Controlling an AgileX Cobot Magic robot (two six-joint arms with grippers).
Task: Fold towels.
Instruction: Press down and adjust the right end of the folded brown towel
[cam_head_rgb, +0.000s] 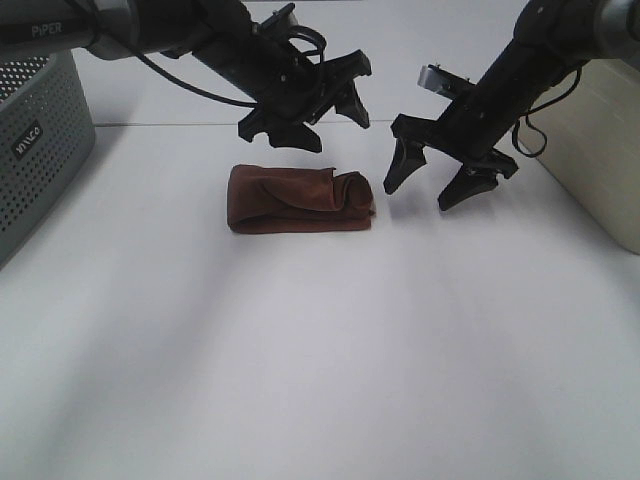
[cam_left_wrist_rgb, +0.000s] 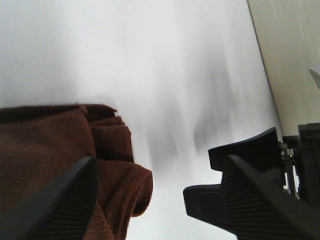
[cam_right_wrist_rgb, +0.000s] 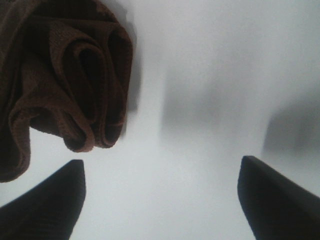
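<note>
the rust-brown towel (cam_head_rgb: 300, 199) lies folded into a compact, lumpy bundle on the white table (cam_head_rgb: 320, 360).

A robot lab bench: plain white tabletop (cam_head_rgb: 320, 380), grey perforated basket (cam_head_rgb: 40, 150), PiPER-labelled arm (cam_head_rgb: 70, 30).

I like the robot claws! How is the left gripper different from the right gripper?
The left gripper hangs over the towel; the right gripper hangs beside the towel's bunched end, over the table. The left gripper lies flatter; the right gripper points more steeply down. Both are black, open and hold nothing.
</note>
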